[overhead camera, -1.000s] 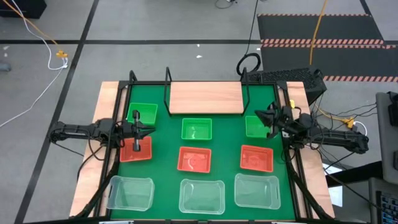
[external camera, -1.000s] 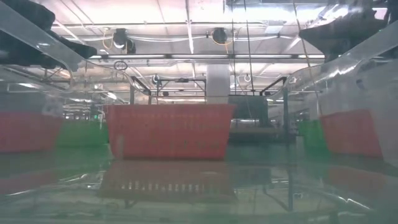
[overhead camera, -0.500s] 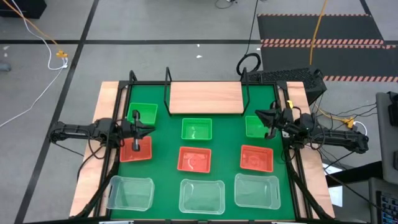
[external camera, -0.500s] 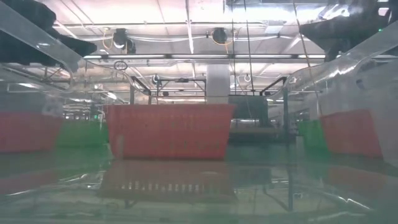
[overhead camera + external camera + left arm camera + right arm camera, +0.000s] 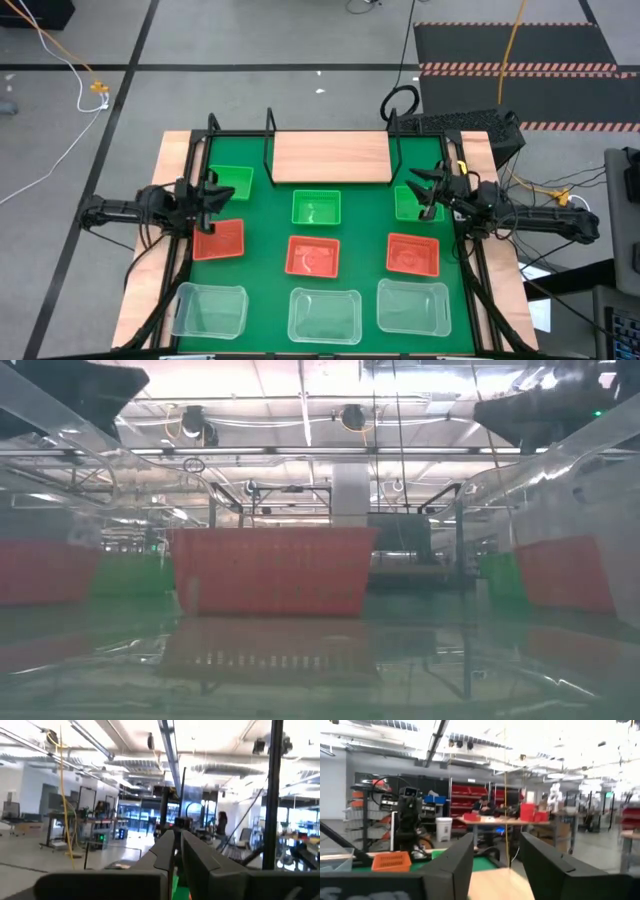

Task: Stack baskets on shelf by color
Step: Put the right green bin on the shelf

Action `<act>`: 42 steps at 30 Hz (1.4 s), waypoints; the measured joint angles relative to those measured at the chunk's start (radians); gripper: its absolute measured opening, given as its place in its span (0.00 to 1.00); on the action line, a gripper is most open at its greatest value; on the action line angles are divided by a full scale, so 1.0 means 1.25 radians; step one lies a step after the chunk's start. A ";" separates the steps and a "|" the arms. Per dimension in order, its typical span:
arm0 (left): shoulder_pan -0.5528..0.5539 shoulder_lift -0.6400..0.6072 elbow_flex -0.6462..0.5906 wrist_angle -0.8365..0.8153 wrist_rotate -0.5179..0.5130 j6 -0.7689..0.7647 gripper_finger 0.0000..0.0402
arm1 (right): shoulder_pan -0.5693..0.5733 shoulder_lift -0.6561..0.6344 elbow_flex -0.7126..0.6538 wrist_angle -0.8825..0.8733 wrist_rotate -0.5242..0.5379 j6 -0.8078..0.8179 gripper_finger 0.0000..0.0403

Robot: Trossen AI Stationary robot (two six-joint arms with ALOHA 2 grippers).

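Nine baskets sit on the green mat. The green ones (image 5: 232,181), (image 5: 316,208), (image 5: 410,203) are in the far row, the red ones (image 5: 218,240), (image 5: 312,256), (image 5: 412,254) in the middle row, and the clear ones (image 5: 210,308), (image 5: 324,314), (image 5: 413,306) in the near row. The wooden shelf (image 5: 332,157) stands at the far middle with nothing on it. My left gripper (image 5: 215,192) is shut and hovers level between the left green and left red baskets. My right gripper (image 5: 424,192) is open and hovers level over the right green basket. Neither holds anything.
Black frame rails (image 5: 190,170) run along both sides of the mat. Upright black posts (image 5: 396,140) stand at the shelf's ends. In the low view, clear basket walls (image 5: 60,430) stand close in front of the middle red basket (image 5: 270,570).
My left gripper has tipped up a little, rising and drawing back a little toward the table's left edge. My right gripper has opened its fingers over the right green basket. No basket has moved.
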 joint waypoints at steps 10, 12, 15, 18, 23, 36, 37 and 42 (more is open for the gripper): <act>0.003 0.257 0.000 0.096 -0.189 0.011 0.09 | -0.028 0.039 0.000 0.046 0.094 -0.092 0.46; 0.011 0.308 0.013 0.136 -0.209 0.022 0.09 | -0.037 0.053 0.000 0.086 0.063 -0.096 0.47; 0.025 0.380 0.049 0.151 -0.213 0.024 0.09 | -0.050 0.078 0.001 0.151 0.058 -0.098 0.47; 0.027 0.457 0.093 0.139 -0.209 0.026 0.09 | -0.065 0.105 0.001 0.191 0.037 -0.081 0.47; 0.027 0.596 0.161 0.130 -0.197 0.036 0.09 | -0.075 0.144 0.018 0.166 -0.046 0.054 0.47; 0.005 0.799 0.344 -0.105 -0.247 -0.044 0.09 | -0.073 0.277 0.383 -0.623 -0.021 0.252 0.47; 0.007 0.807 0.352 -0.116 -0.250 -0.029 0.09 | -0.073 0.291 0.404 -0.674 -0.022 0.269 0.47; 0.029 0.817 0.386 -0.118 -0.252 0.057 0.09 | -0.073 0.353 0.485 -0.909 -0.036 0.343 0.47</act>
